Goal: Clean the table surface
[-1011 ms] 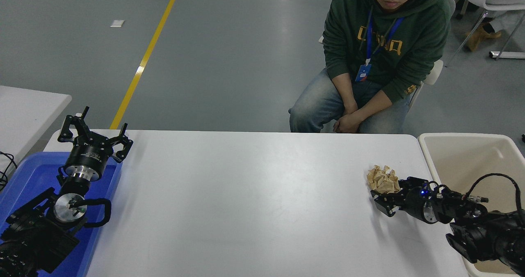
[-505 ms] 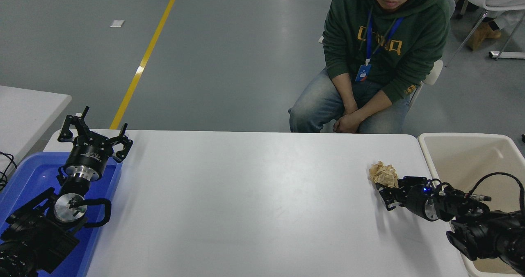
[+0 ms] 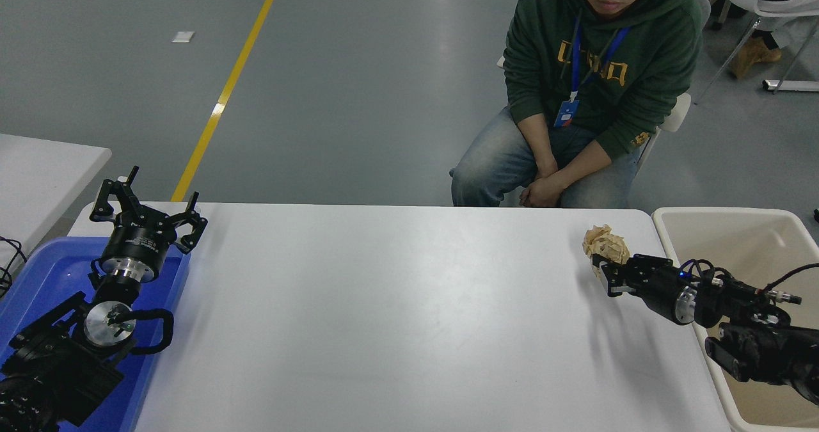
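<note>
Yellow lettering on the person's green hoodie (image 3: 598, 67) is unreadable.

The table surface (image 3: 397, 317) is plain glossy white, and the crumpled paper wad (image 3: 605, 242) on the right is tan-beige. Both the left gripper (image 3: 148, 209) and right gripper (image 3: 608, 269) are black; the tray (image 3: 38, 278) at the left is bright blue, the bin (image 3: 729, 240) on the right is beige. Far side, the person (image 3: 595, 93) has a dark green hoodie with yellow print, faded blue jeans and a blue lanyard, on a grey floor (image 3: 358, 86) with a yellow line (image 3: 224, 93).

A paper wad (image 3: 605, 242) sits near the table surface's (image 3: 384, 304) far right corner; a bin (image 3: 729, 227) stands beside the right edge, a tray (image 3: 38, 278) at the left edge.
</note>
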`<state>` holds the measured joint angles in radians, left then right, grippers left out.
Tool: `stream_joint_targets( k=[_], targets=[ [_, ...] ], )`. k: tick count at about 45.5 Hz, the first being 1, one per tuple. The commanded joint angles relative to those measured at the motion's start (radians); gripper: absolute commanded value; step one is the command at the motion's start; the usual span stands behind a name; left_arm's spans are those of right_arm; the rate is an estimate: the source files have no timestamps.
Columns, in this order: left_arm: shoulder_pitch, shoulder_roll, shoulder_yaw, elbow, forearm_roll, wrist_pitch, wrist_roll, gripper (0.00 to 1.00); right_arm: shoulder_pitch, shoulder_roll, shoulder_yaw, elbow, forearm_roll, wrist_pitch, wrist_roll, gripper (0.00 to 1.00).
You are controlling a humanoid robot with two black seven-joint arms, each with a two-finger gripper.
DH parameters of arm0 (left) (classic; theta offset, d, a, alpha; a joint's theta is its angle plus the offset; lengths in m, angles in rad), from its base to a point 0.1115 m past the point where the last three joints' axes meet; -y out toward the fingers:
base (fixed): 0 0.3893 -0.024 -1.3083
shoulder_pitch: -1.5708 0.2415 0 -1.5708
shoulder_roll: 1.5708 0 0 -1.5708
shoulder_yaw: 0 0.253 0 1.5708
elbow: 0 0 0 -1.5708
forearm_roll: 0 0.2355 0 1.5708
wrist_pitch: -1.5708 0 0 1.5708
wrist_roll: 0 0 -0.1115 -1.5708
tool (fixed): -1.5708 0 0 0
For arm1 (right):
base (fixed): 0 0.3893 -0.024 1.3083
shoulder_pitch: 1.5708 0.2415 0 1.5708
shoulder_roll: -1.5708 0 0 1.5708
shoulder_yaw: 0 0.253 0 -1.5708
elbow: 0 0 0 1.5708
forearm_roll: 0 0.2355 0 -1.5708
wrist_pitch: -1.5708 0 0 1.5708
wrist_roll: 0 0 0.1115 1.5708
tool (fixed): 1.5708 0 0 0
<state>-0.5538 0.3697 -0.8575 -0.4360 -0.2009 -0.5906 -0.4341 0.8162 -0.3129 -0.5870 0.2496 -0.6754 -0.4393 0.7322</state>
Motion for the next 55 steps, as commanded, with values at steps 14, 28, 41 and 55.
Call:
stream_joint_targets(
  k=[14,28,41,55],
  targets=[
    [0.0,0.0,0.0,0.0,0.0,0.0,0.0,1.0,0.032,-0.078,0.452,-0.003,0.258,0.376,0.007,0.0],
    [0.0,0.0,0.0,-0.001,0.0,0.0,0.0,1.0,0.034,-0.081,0.61,-0.001,0.326,0.449,-0.042,0.0],
    [0.0,0.0,0.0,0.0,0.0,0.0,0.0,1.0,0.046,-0.129,0.653,0.033,0.546,0.516,-0.109,0.0],
    [0.0,0.0,0.0,-0.001,0.0,0.0,0.0,1.0,-0.133,-0.394,0.995,0.459,0.568,0.527,-0.106,0.0]
  ],
)
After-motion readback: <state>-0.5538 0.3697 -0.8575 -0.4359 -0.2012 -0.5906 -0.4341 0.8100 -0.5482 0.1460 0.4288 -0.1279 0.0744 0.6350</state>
